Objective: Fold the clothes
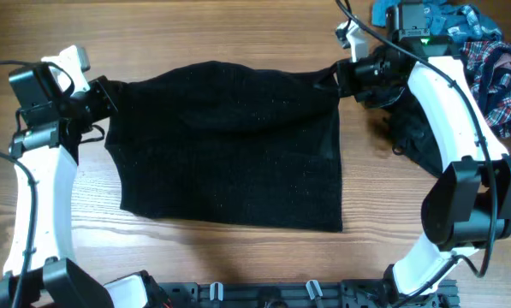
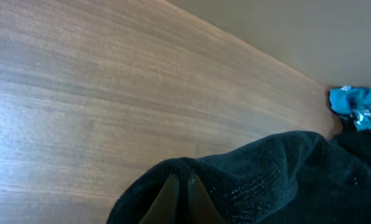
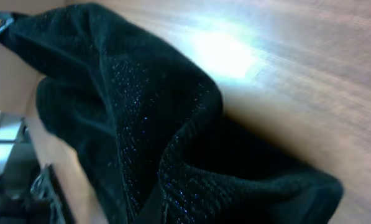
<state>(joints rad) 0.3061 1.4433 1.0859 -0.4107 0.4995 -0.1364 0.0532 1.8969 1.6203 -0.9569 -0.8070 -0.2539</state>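
Brown wood-grain table surface point(image 1: 238, 34) is viewed from overhead. Near the left edge, the left gripper point(image 1: 101, 98) is clamped on the far left corner of the large black textured garment point(image 1: 229, 154), with the jaws pinched together on the cloth. In the left wrist view the cloth is bunched up right at the fingers.

The garment is held up by its far corners over the middle of the surface. Its far edge is drawn between the two grippers and its near edge lies short of the surface's near edge. A few soft folds are seen along the far side.

At the garment's far right corner, the right gripper point(image 1: 341, 77) is closed tight on the cloth. In the right wrist view the fabric is gathered into thick folds.

Further right, a crumpled smaller black garment point(image 1: 418, 137) is partly covered by the right arm. In the far right corner, a teal-blue crumpled garment point(image 1: 473, 21) and a red-blue plaid garment point(image 1: 499, 77) are piled together, touching.
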